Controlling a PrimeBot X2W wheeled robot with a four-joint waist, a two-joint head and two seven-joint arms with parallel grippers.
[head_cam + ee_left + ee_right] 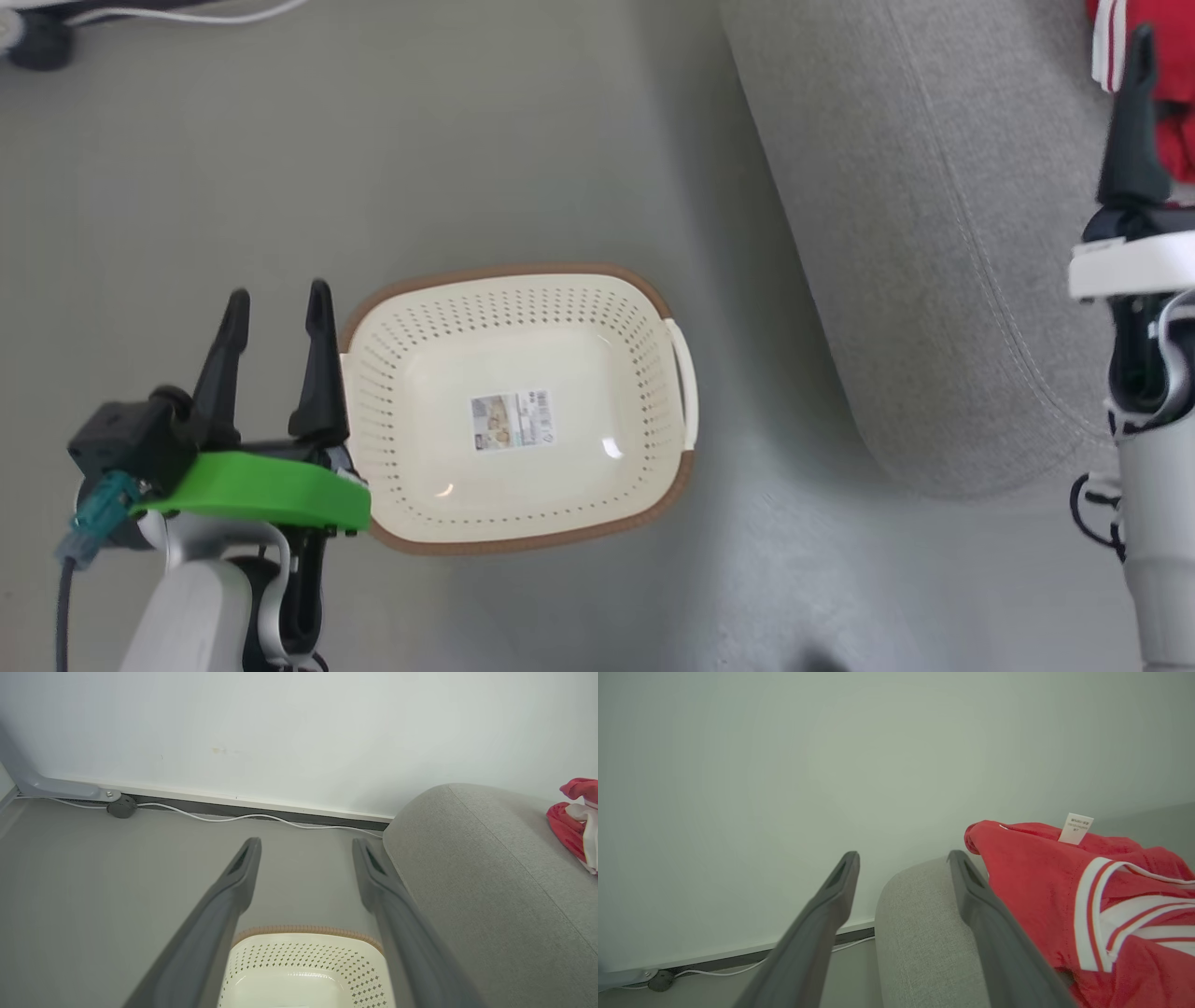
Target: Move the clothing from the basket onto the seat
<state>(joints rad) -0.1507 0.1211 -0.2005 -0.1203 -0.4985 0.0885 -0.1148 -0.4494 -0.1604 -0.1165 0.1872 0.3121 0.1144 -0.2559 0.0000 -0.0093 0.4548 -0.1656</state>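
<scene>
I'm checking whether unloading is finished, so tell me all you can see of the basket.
The basket is an oval tub of cream plastic, glossy, its walls pierced with rows of small holes under a brown rim. A white handle shows on one side and a label sticker lies on its bottom. It holds nothing. It stands upright on the grey floor, apart from the grey seat. The open left gripper hangs at its edge; whether it touches is unclear.
</scene>
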